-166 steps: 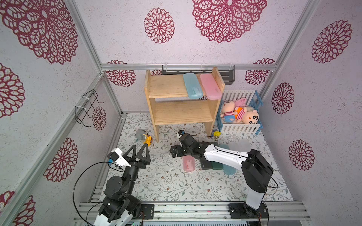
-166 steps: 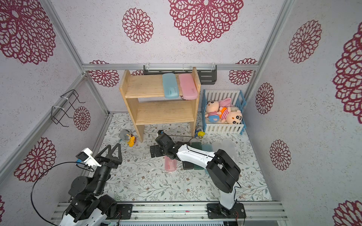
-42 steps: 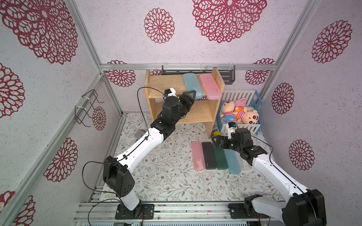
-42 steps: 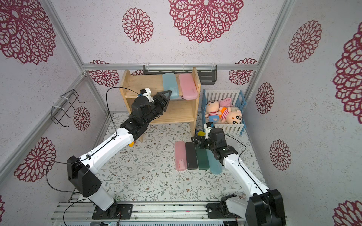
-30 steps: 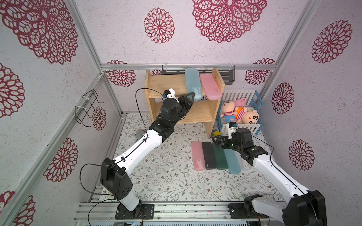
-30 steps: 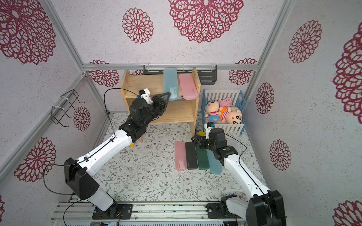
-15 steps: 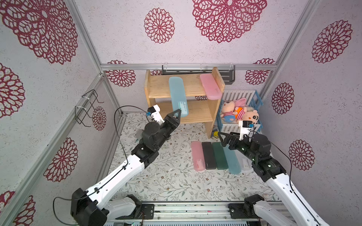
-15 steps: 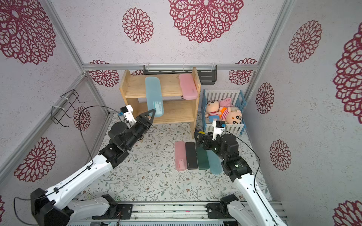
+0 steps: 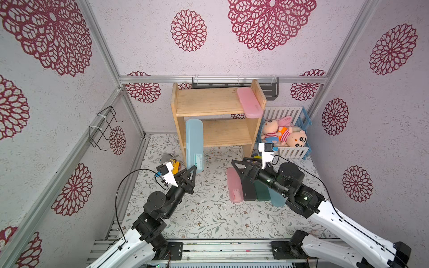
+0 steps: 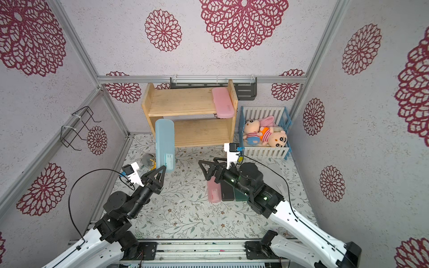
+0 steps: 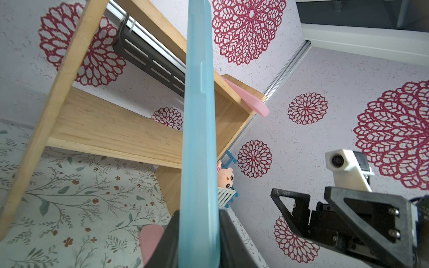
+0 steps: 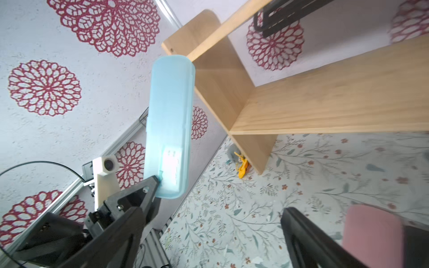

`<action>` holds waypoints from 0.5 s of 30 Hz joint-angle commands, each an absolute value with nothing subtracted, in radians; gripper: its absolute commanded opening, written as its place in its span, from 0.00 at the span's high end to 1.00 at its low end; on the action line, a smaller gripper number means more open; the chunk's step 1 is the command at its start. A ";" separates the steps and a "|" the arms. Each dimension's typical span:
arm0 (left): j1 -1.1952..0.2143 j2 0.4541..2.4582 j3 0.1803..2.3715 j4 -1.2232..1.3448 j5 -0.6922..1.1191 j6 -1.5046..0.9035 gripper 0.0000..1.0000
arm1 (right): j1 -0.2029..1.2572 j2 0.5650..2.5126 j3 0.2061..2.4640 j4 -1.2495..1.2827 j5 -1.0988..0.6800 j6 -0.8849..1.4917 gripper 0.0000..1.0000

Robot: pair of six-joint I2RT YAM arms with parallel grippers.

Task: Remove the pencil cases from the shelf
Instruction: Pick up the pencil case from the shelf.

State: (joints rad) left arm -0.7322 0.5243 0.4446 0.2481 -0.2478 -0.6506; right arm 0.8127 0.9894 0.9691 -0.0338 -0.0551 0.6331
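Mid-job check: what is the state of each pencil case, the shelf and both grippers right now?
left gripper: shut on the light blue pencil case.
light blue pencil case: held at one end, in the air, off the shelf.
pink pencil case: lying on the top board, front end overhanging.
shelf: lower board bare.
right gripper: open, empty.
row of cases: flat on the floor mat, side by side.

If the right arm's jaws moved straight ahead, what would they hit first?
Probably the light blue pencil case in the left gripper; depth is unclear, so perhaps the shelf behind.
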 commanded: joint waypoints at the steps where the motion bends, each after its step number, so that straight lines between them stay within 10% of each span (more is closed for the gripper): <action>1: -0.742 0.441 0.408 0.283 -0.222 -0.525 1.00 | 0.898 1.065 1.067 0.067 0.030 0.669 0.01; 15: -0.742 0.247 0.343 0.180 -0.206 -0.464 1.00 | 1.071 1.424 1.399 0.015 0.133 0.634 0.01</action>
State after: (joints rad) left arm -0.7334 0.2756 0.3538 0.1982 -0.2077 -0.4934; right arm 1.0538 1.3998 1.3300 0.0082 0.0944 0.6403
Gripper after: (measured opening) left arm 0.006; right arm 0.990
